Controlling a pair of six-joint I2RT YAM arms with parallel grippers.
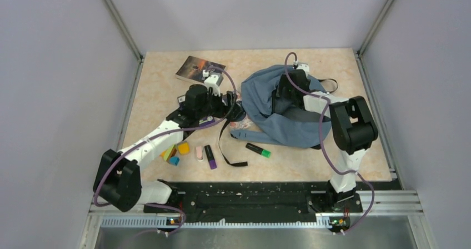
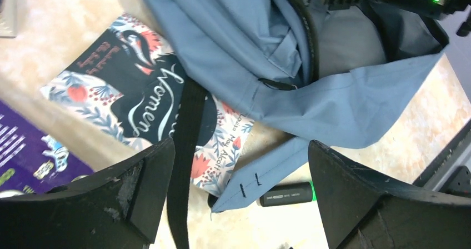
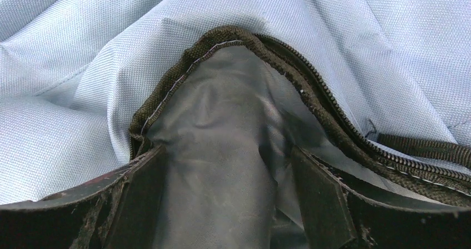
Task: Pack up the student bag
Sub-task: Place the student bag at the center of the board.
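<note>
Black fingers of the right gripper (image 3: 222, 165) stand apart inside the unzipped mouth of the bag (image 3: 83, 65), with its grey lining (image 3: 222, 110) bunched between them. The left gripper (image 2: 241, 165), spread wide and holding nothing, hovers over a flowered book (image 2: 128, 88), the bag just ahead.

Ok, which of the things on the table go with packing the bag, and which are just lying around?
Likely part of the job:
backpack
flowery book
purple book
dark book at the far edge
green-capped marker
purple marker

Probably just lying about:
coloured blocks
small pink piece, too small to identify
</note>
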